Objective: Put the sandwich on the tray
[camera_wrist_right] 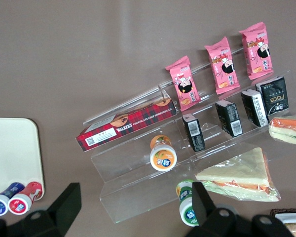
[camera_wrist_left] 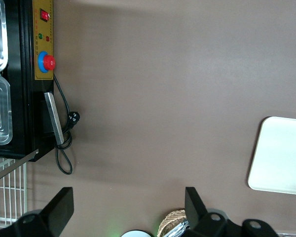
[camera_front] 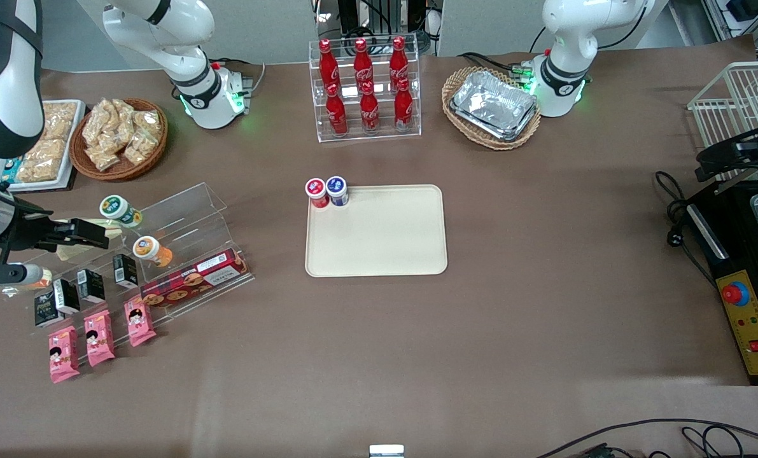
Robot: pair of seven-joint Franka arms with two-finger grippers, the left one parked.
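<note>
Hand (camera_front: 102,234) spread, empty, at left of front frame above clear display rack (camera_wrist_right: 153,173); sandwich (camera_wrist_right: 239,177) waits on rack's back step; tray (camera_front: 379,254) mid-frame on worktop.

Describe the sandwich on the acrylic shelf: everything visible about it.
The sandwich is a triangular wedge in clear, crinkled plastic wrap: pale bread with an orange-red and green filling stripe along its cut edge. It lies flat on a step of the clear acrylic display shelf, beside a green-lidded jar. Nothing grips it; the open end effector hovers above the shelf. A second wrapped sandwich lies close by.
</note>
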